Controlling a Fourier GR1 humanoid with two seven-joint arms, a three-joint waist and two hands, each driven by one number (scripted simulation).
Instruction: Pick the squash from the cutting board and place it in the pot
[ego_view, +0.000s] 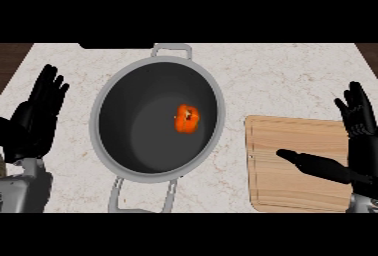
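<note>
**Squash sits in the pot**

The orange squash (187, 119) lies inside the grey pot (103, 97) on the counter (288, 75). The right hand (353, 150) hovers released, fingers straight, over the cutting board (284, 195); the left hand (38, 117) rests open at the left edge

- Squash (187, 119): orange, with a small dark mark near its middle.
- Pot (111, 95): silver-grey rim and handles; dark charcoal interior, slightly lighter on the floor.
- Cutting board (295, 165): light tan wood with faint lengthwise grain and a paler edge line.
- Counter (280, 75): cream-white stone with fine beige veining and speckle.
- Left hand (37, 120): matt black throughout.
- Right hand (354, 135): matt black; grey forearm at the lower edge.
- Surround beyond the counter corners: dark brown.
</note>
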